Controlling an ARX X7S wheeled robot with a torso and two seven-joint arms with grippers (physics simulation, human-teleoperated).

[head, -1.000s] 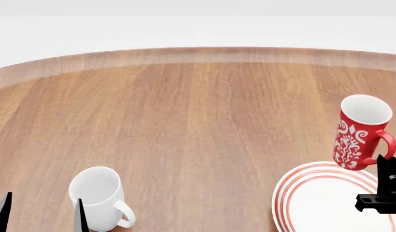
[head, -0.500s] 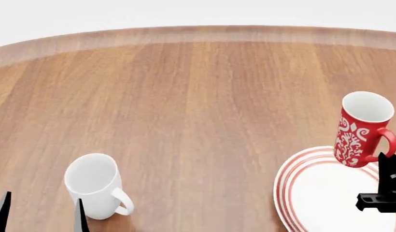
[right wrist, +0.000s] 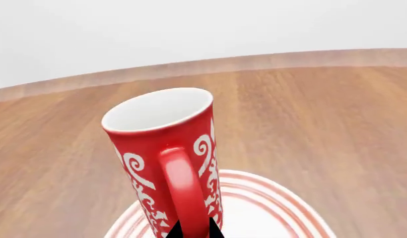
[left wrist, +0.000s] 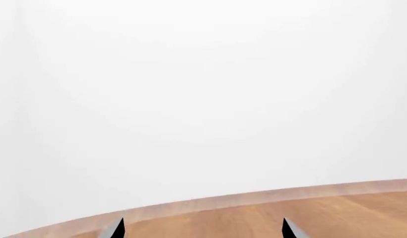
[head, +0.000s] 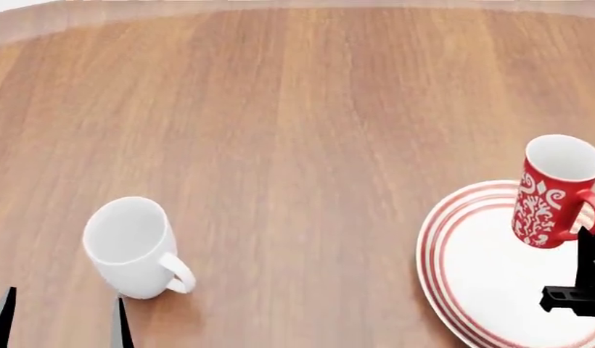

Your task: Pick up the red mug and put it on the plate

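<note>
The red mug [head: 552, 192] with its white pattern hangs tilted over the far part of the plate [head: 482, 286], a white plate with red rings. My right gripper [head: 590, 235] is shut on the mug's loop handle [right wrist: 182, 183], its dark tips [right wrist: 191, 231] pinching the handle's lower end. In the right wrist view the mug [right wrist: 160, 144] leans away from the camera with the plate [right wrist: 273, 208] below it. At the near left my left gripper [head: 63, 319] is open and holds nothing; in its wrist view its fingertips [left wrist: 117, 229] stand wide apart over the table's edge.
A plain white mug [head: 131, 248] stands on the wooden table [head: 308, 130] at the near left, just beyond my left gripper's tips, its handle facing the near right. The table's rounded rim [right wrist: 270, 62] runs along the far side.
The head view has tilted down, so the table's far edge has moved up to the top of the view. The red mug, still in my right gripper, now sits further over the plate.
</note>
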